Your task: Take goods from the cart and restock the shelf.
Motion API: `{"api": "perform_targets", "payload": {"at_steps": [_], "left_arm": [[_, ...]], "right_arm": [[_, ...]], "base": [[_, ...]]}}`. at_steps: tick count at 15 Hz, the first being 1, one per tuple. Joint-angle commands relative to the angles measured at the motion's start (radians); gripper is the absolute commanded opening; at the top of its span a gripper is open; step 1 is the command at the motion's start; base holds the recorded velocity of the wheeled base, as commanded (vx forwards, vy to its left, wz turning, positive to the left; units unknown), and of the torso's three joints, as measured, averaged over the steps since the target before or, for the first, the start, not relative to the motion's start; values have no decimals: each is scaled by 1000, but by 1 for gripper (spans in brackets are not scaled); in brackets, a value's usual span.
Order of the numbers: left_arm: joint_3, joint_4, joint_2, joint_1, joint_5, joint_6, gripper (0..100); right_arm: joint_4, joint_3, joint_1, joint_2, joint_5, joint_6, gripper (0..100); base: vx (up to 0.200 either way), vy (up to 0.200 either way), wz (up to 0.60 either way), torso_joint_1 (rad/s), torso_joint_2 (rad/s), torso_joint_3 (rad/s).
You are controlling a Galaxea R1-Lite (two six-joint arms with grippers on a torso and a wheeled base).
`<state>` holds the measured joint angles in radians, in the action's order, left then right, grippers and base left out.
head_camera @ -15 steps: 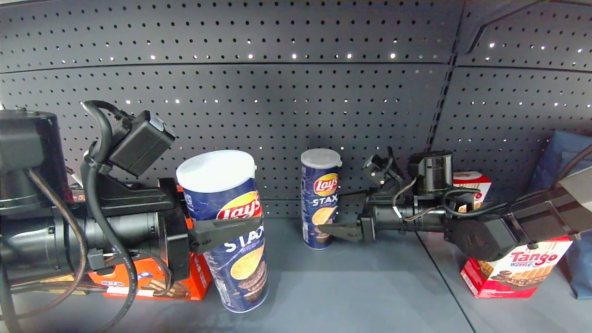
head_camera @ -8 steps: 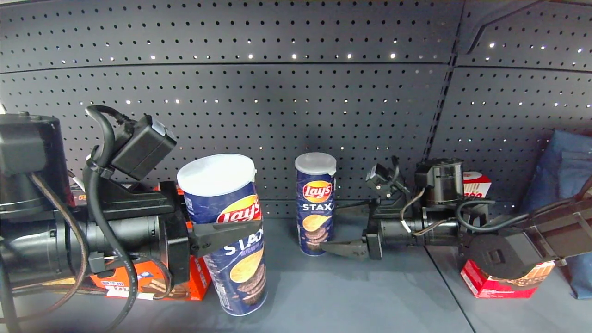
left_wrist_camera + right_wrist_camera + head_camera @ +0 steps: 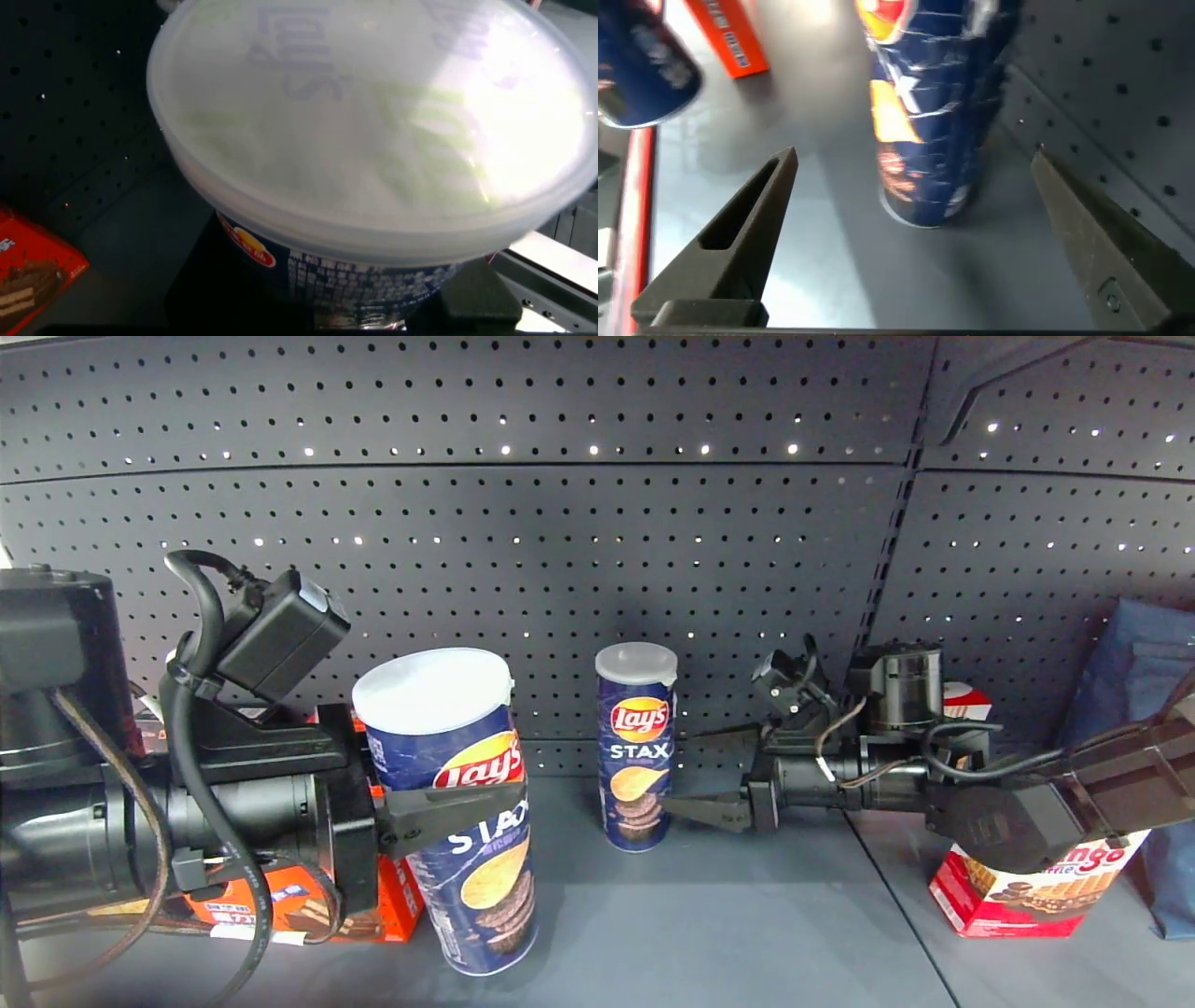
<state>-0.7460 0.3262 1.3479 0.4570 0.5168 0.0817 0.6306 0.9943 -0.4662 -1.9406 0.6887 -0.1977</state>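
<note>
Head view, left: left gripper (image 3: 495,784) clamped on the near chip can (image 3: 448,737) — the can leans a little, beside an orange box (image 3: 392,901) on the shelf (image 3: 709,924).
Head view, right: right gripper (image 3: 677,770) spread wide just beside the far chip can (image 3: 638,747), upright near the pegboard (image 3: 597,569); red wafer box (image 3: 1027,896) further right.
Left wrist view: pale lid (image 3: 374,131) of the near chip can, close up.
Right wrist view: fingers (image 3: 738,233) apart — far chip can upright past their tips, not clasped.

Shop: pegboard-backed shelf (image 3: 709,933) of snacks (image 3: 637,747)
</note>
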Motion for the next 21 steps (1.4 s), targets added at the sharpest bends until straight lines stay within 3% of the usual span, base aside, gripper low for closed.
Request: {"api": "perform_targets", "payload": {"at_steps": [1,15,21], "left_arm": [[0,1,-1,0,0,1,0],[20,1,-3,0,0,0,0],[65,1,-36,-1,0,-2,0]], "right_arm": [[0,58,-6,-69,2,0,100],[4,138,-49,-187,8,0,100],[17,244,-71,-268,2,1,100]], "base": [[0,0,0,0,0,0],[0,0,0,0,0,0],[0,0,0,0,0,0]]}}
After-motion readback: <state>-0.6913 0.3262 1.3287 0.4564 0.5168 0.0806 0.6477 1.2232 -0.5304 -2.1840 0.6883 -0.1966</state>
